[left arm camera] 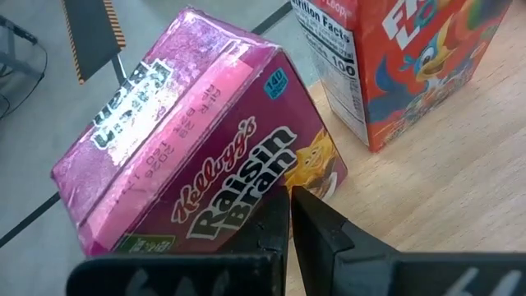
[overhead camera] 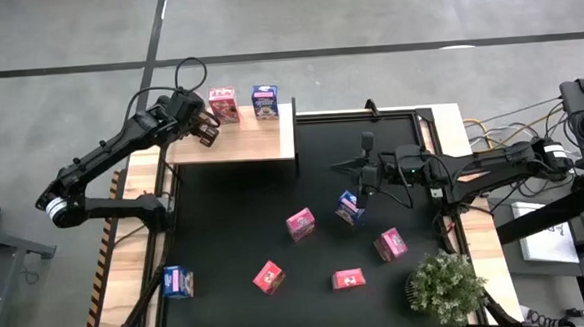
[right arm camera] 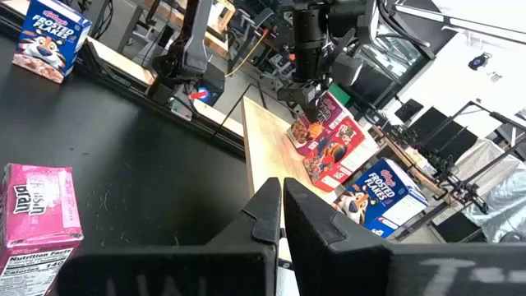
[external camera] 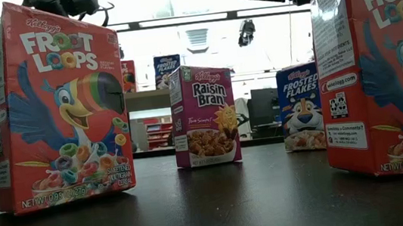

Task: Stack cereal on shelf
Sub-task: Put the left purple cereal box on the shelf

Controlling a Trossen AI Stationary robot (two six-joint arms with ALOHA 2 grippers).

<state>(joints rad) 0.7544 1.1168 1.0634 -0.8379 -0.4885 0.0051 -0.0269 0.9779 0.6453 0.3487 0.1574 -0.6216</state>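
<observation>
The pale wooden shelf [overhead camera: 261, 143] stands at the table's far left. On it stand a red Froot Loops cereal box [overhead camera: 223, 105] and a blue Frosted Flakes box [overhead camera: 265, 100]. Beside the red box a magenta Raisin Bran box [left arm camera: 189, 140] sits tilted. My left gripper [left arm camera: 290, 193] is over it, shut, with its tips at the box. My right gripper [right arm camera: 281, 185] hovers shut over the middle of the black mat [overhead camera: 357, 167] and touches nothing. Several more cereal boxes stand on the mat, among them a pink one [overhead camera: 300, 223] and a blue one [overhead camera: 349, 208]. My left gripper sets its shut fingertips against the Raisin Bran box's printed front face [left arm camera: 271, 177], near the lower corner by the shelf plank. The fingers slant down from above. The box is tilted on the shelf beside the Froot Loops box [left arm camera: 411, 74]. My fingers hide its lower end.
More boxes stand near the table's front edge: pink ones [overhead camera: 389, 243], [overhead camera: 348, 279], [overhead camera: 269, 277] and a blue one [overhead camera: 178, 282]. A small potted plant [overhead camera: 447, 286] stands at the front right corner. Cables run along the table's right side.
</observation>
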